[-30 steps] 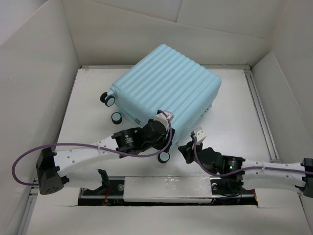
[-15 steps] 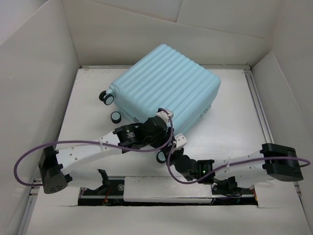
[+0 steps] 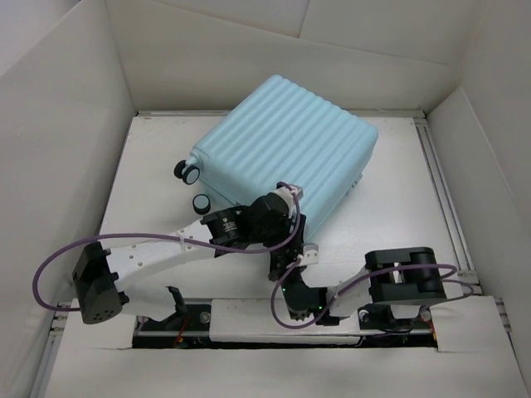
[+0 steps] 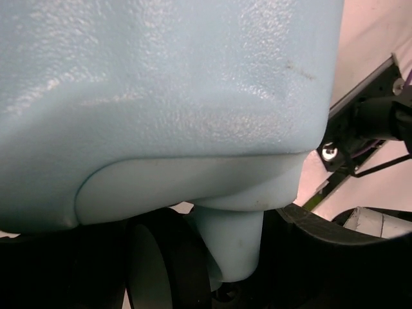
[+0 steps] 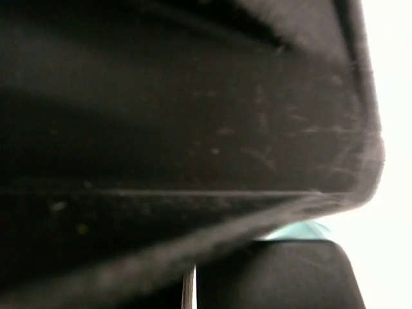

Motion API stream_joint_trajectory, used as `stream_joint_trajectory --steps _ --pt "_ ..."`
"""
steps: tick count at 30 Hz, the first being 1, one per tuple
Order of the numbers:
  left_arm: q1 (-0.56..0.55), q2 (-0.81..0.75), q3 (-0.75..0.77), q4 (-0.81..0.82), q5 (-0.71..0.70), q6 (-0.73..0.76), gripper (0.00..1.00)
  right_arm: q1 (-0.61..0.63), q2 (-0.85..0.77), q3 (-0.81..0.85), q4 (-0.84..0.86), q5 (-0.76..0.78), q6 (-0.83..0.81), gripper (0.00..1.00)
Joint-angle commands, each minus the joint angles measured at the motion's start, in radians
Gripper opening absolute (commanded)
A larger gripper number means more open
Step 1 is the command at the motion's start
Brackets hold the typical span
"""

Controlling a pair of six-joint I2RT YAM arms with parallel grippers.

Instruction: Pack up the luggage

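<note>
Because its lid is down, the luggage shows only its pale blue bumpy shell. It lies flat on the table, turned at a slant. One corner is close to the far edge and another corner points at the near edge, where the arms are bolted. Two small black and white wheels stick out on the side that faces the table's left edge.

The left gripper reaches in to the near corner of the luggage. In the left wrist view, the corner wheel and its pale blue leg sit right between the dark fingers. The jaws are partly spread and look pressed on that wheel from both sides.

The right arm is folded up low by the near edge. The right gripper is pressed together, with nothing held in it. It points at the same near corner, just beside the left gripper. The right wrist view is almost all dark and blurry, with only a tiny bit of pale blue low down. I cannot tell if this gripper touches the luggage.
</note>
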Motion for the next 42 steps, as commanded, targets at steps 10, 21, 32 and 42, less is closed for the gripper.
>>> stream_joint_trajectory --steps 10,21,32,42 --pt "-0.029 0.081 0.214 0.531 0.125 -0.102 0.24 0.187 -0.317 0.033 -0.500 -0.031 0.255 0.66" --pt "0.184 -0.136 0.186 0.304 -0.107 -0.065 1.00 0.239 -0.276 0.392 -1.583 -0.148 0.661 0.89" --pt "0.297 -0.379 0.033 0.023 -0.489 -0.084 1.00 0.195 -0.243 0.550 -1.710 -0.155 0.456 0.67" --pt "0.297 -0.367 -0.096 -0.113 -0.641 -0.169 1.00 0.088 -0.846 0.406 -1.542 -0.268 0.088 0.34"
